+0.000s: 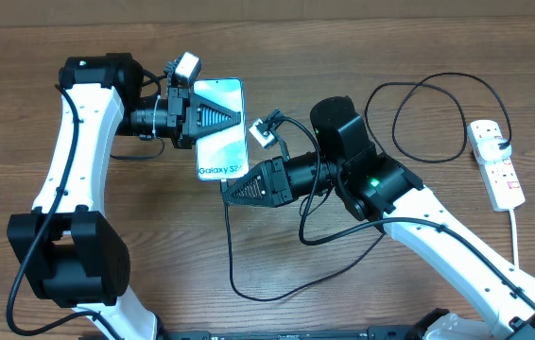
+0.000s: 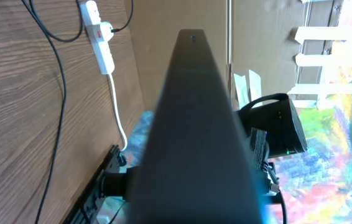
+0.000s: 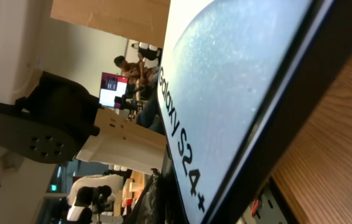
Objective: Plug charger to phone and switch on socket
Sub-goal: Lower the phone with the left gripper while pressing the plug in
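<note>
The phone (image 1: 227,151), with a light blue screen and "Galaxy S24" text, is held above the table by my left gripper (image 1: 218,118), which is shut on it. Its dark edge fills the left wrist view (image 2: 194,124) and hides those fingers. My right gripper (image 1: 232,191) is at the phone's text end, shut on the tip of the black charger cable (image 1: 232,255). The tip itself is hidden. The right wrist view shows the phone (image 3: 226,93) very close. The cable loops to the white socket strip (image 1: 496,165), which lies at the right and also shows in the left wrist view (image 2: 101,37).
The strip's white cord (image 1: 516,236) runs toward the front right edge of the wooden table (image 1: 135,283). The black cable makes a large loop (image 1: 428,90) at the back right and a slack loop (image 1: 277,293) in front of the right arm.
</note>
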### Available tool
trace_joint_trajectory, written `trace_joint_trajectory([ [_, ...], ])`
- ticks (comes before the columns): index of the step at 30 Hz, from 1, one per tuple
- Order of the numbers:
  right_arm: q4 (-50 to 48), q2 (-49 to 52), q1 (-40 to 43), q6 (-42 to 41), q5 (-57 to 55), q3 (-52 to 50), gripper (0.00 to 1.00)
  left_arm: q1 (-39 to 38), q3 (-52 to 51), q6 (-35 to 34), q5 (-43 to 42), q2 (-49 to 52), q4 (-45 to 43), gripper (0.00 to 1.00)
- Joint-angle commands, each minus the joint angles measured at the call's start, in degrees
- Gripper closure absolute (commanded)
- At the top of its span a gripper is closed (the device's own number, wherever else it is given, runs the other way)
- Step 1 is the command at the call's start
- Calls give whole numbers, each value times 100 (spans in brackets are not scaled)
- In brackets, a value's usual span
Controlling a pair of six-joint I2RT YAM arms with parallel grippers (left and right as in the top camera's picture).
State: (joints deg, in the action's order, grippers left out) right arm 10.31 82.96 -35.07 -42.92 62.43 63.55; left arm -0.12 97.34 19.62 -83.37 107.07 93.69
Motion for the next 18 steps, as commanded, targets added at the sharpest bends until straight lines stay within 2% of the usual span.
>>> trace_joint_trajectory([
  [1, -433, 107, 295, -114, -881, 232, 95, -378, -9, 271, 435, -31, 232, 96],
  [2, -435, 107, 323, -153, -881, 232, 62, -378, -9, 271, 437, -31, 229, 96],
  [3, -433, 107, 345, -151, -879, 232, 26, -378, -9, 271, 435, -31, 227, 96],
  [4, -420, 107, 369, -146, -866, 232, 5, -378, -9, 271, 435, -31, 223, 96],
  [10, -155, 107, 601, 127, -815, 232, 4, -378, -9, 267, 553, -31, 190, 96],
  [11, -111, 107, 669, 195, -813, 232, 0, -378, -9, 267, 597, -31, 210, 96],
  [18, -96, 107, 750, 273, -542, 232, 0, -378, -9, 267, 645, -31, 223, 96],
])
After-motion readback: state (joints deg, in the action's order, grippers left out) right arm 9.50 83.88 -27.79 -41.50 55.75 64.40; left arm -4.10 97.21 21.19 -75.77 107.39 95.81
